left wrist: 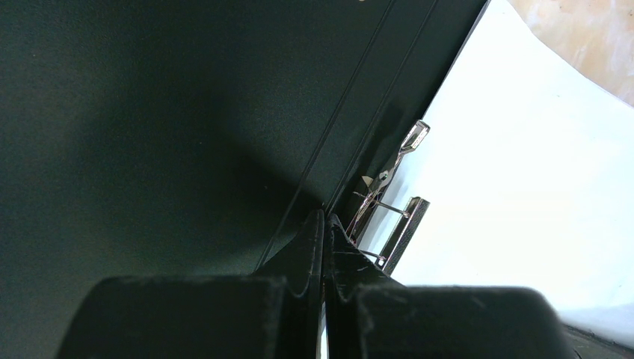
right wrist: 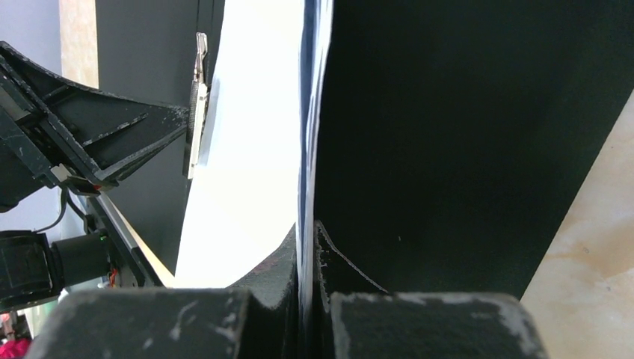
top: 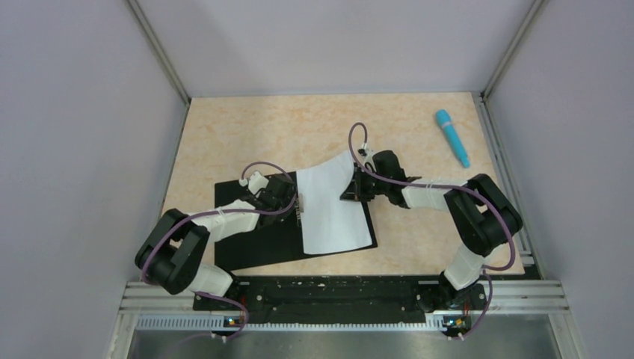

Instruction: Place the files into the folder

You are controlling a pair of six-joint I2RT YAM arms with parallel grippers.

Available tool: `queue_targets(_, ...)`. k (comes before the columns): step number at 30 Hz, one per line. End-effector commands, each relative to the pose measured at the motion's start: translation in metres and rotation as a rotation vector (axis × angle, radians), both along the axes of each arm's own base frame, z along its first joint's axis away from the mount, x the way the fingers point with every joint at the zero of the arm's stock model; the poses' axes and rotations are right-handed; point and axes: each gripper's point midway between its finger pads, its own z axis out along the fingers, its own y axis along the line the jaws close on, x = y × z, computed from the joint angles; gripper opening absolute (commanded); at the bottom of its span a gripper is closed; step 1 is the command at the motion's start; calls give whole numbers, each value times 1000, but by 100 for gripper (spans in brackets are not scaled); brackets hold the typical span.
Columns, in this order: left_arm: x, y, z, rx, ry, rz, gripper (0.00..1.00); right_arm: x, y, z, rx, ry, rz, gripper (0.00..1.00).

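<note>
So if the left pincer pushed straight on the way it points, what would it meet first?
Most likely the metal clip: the shut left pincer sits right at it on the open folder, with the files just beyond. Whether it already touches the clip is unclear.

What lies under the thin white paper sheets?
The open flat folder, black inside. Its right half shows beside the thin white paper sheets where the right gripper pinches their lifted edge. Anything beneath the sheets' middle is covered.

both arms folded, reaching inward; left hand (top: pixel 294 200) closed tight, right hand (top: pixel 353 187) clamped closed.
</note>
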Motion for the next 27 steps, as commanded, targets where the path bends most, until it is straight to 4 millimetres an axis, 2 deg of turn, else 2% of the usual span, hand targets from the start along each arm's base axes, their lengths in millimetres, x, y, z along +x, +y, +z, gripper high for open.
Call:
queue_targets(1,-4,1,-8,14,17,-8,0,7,14,25,48,-82,34,0)
queue_targets(7,-4,0,-8,13,19,-9,0,9,13,22,26,-79,32,0)
queue_targets(15,-4,2,-7,19,16,-6,0,17,2,23,-57,-81,-17,42)
queue_targets(21,-4,2,-8,20,19,-7,0,26,-13,17,-167,-72,-77,57)
queue_targets(22,-4,2,-8,22,18,-6,0,28,-15,18,-174,-80,-86,66)
queue_targets(23,-4,2,-8,20,17,-7,0,27,-18,15,-196,-65,-94,69)
queue_targets(27,-4,3,-7,24,18,-9,0,32,-24,16,-236,-74,-113,72)
